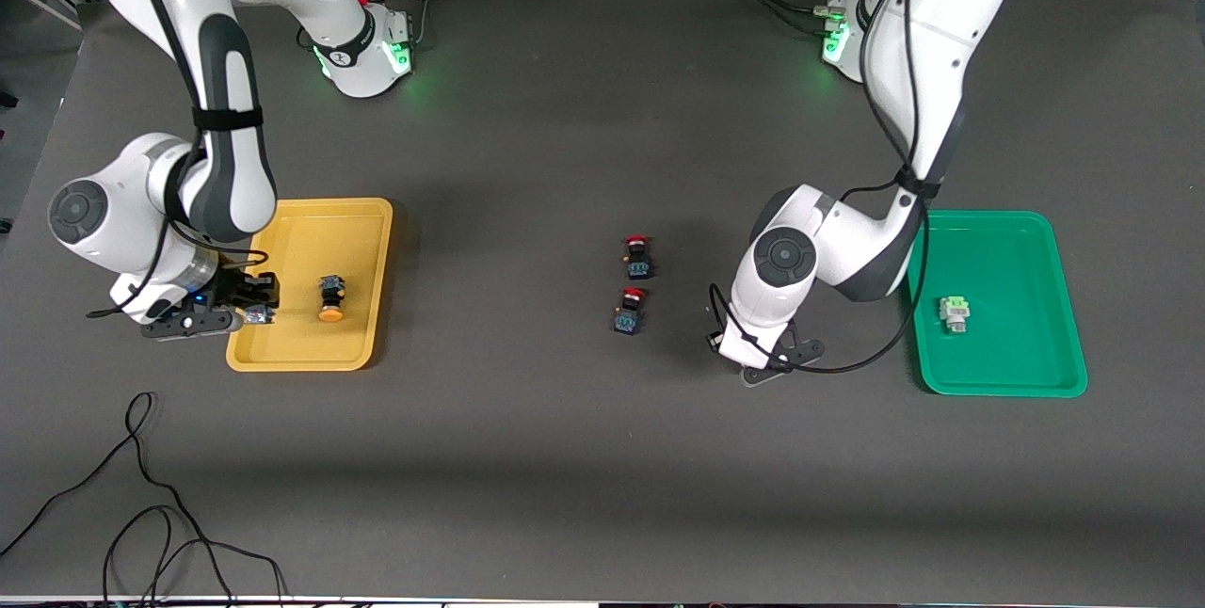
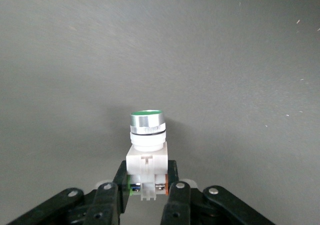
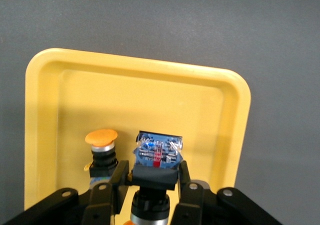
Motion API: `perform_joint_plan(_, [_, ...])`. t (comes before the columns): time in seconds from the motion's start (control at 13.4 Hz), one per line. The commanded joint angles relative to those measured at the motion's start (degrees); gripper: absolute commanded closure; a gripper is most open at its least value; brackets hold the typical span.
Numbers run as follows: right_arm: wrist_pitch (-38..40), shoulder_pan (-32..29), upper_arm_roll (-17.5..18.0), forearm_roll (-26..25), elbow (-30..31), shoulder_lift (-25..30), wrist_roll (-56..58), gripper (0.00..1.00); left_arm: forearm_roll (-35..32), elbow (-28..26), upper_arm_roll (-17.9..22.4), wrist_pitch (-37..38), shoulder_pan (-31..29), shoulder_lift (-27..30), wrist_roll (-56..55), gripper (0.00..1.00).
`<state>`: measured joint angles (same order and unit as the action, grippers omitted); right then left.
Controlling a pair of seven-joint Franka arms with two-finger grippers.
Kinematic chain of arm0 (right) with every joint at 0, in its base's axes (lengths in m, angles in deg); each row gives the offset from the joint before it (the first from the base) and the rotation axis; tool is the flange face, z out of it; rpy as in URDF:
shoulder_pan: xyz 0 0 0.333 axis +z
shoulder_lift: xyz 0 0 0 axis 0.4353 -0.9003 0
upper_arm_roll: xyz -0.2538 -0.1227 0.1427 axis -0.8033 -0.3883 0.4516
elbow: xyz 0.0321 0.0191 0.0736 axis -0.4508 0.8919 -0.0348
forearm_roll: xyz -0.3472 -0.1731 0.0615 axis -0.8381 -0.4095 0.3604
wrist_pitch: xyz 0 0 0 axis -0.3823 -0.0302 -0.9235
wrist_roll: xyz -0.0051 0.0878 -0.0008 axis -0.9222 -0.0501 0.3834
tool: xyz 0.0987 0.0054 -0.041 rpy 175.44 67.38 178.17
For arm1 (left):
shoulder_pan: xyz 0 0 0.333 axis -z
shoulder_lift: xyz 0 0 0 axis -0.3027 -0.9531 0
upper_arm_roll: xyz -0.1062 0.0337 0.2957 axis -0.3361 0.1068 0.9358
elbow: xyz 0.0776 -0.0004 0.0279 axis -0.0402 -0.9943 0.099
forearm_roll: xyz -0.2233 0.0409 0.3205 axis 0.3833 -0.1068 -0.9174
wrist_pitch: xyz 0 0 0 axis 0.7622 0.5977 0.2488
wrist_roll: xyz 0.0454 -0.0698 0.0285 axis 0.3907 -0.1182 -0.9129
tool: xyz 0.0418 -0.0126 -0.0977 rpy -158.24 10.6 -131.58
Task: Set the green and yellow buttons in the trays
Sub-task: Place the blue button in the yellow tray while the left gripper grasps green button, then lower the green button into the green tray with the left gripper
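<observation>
Risk: right hand (image 3: 155, 192), clamped on a dark-bodied button (image 3: 156, 157) over the yellow tray (image 1: 362, 213), could knock the orange-capped button (image 1: 330, 297) lying there. Left hand (image 2: 148, 195) grips a green-topped button (image 2: 146, 145) over bare desk (image 1: 602, 476).

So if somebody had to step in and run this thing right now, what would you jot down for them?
Left end effector: shut on a green-topped button, over bare table between the red buttons and the green tray.
Right end effector: shut on a dark-bodied button, over the yellow tray, at the edge by the table's end.
Done: one orange-capped button lies in the yellow tray; one whitish button lies in the green tray.
Left: release both held buttons into their trays. The two red buttons stay on the table.
</observation>
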<state>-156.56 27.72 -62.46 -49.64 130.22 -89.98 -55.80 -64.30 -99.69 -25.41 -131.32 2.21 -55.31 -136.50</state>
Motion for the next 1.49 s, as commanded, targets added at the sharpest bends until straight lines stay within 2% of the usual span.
perform_joint_plan(0.0, [-3.0,0.3,1.6,5.3,-0.8,-5.1,2.7,1.00,-0.4,-1.5,-0.1,9.9,1.2,9.3,0.2,0.97])
perform_joint_plan(0.22, [-5.2,-0.4,3.3,5.7,-1.1,-6.7,2.8,1.00,1.7,-2.3,-0.1,18.4,-1.3,14.9,12.3,0.99])
perform_joint_plan(0.45, [-6.6,-4.5,5.5,5.7,-1.1,-6.8,6.8,1.00,5.2,-4.9,-0.1,23.4,-12.0,19.8,33.8,0.99])
perform_joint_plan(0.52, [-7.0,-6.7,7.3,5.7,-1.2,-6.8,8.0,1.00,5.3,-5.1,-0.1,25.4,-16.4,20.5,41.2,0.99])
perform_joint_plan(0.67, [-8.2,-9.7,10.5,5.9,-1.1,-6.8,8.2,1.00,5.3,-5.0,0.1,25.1,-24.7,20.2,55.2,0.99])
perform_joint_plan(0.82, [-9.2,-9.8,11.5,7.4,-1.1,-7.3,8.2,1.00,5.2,-5.1,0.1,23.8,-32.0,18.8,65.7,0.99])
perform_joint_plan(0.9, [-9.2,-9.8,11.7,7.5,-1.2,-7.5,8.2,0.51,5.0,-5.7,0.1,23.2,-35.1,18.0,69.3,0.99])
perform_joint_plan(0.97, [-9.2,-9.8,11.7,7.5,-1.2,-7.3,8.2,0.25,4.8,-7.0,0.2,21.3,-37.1,17.3,71.2,0.99])
perform_joint_plan(1.05, [-8.6,-9.8,11.7,7.4,-1.6,-6.8,8.3,0.14,4.6,-9.7,0.2,18.2,-38.7,17.3,72.5,0.99])
perform_joint_plan(1.12, [-8.5,-9.8,11.6,7.4,-1.7,-6.4,8.3,0.09,4.5,-12.6,0.2,14.6,-40.2,17.3,72.8,0.99])
perform_joint_plan(1.27, [-6.4,-9.6,11.4,7.4,-2.2,-5.2,7.7,0.17,3.9,-17.4,0.2,8.3,-42.1,16.6,72.8,0.99])
perform_joint_plan(1.34, [-2.6,-9.5,11.0,7.3,-4.0,-4.7,7.4,0.17,3.5,-18.0,0.3,6.2,-42.2,15.8,72.9,0.99])
perform_joint_plan(1.42, [1.6,-9.2,8.9,6.9,-6.2,-4.6,7.3,0.17,2.7,-17.8,0.3,5.1,-42.6,14.5,72.8,0.96])
